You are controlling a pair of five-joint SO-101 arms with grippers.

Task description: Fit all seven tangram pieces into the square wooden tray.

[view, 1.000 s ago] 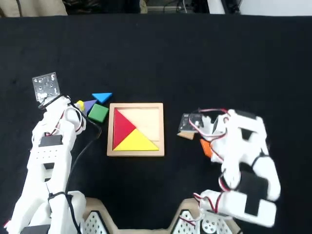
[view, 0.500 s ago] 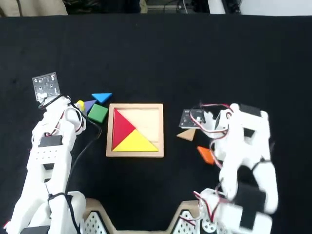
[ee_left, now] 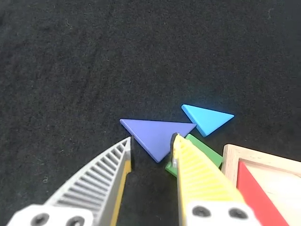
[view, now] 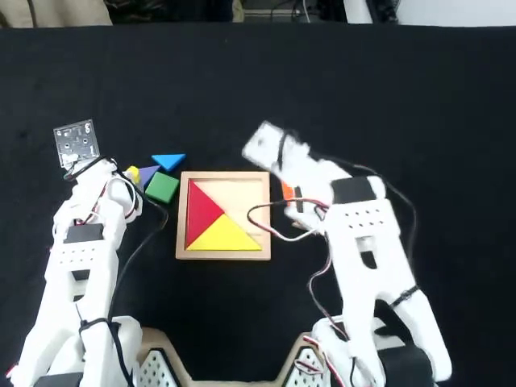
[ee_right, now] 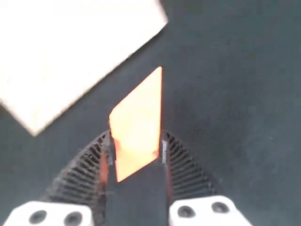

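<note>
Hanging just off the right rim of the wooden tray (view: pixel 267 211), near its far corner, the right claw (ee_right: pixel 136 141) is clamped on the orange piece (ee_right: pixel 137 117); the piece's long axis runs straight out from the claw; the tray's bare far-right part lies just left of it, bordered by the red triangle (view: pixel 201 208) and yellow triangle (view: pixel 227 235); the left claw (ee_left: pixel 152 139), jaws apart, sits at the purple triangle (ee_left: pixel 150 131) left of the tray; the placing likely falls to the right arm.

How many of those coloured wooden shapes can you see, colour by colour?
red piece: 1
yellow piece: 1
light blue piece: 1
purple piece: 1
green piece: 1
orange piece: 1
Total: 6
</note>
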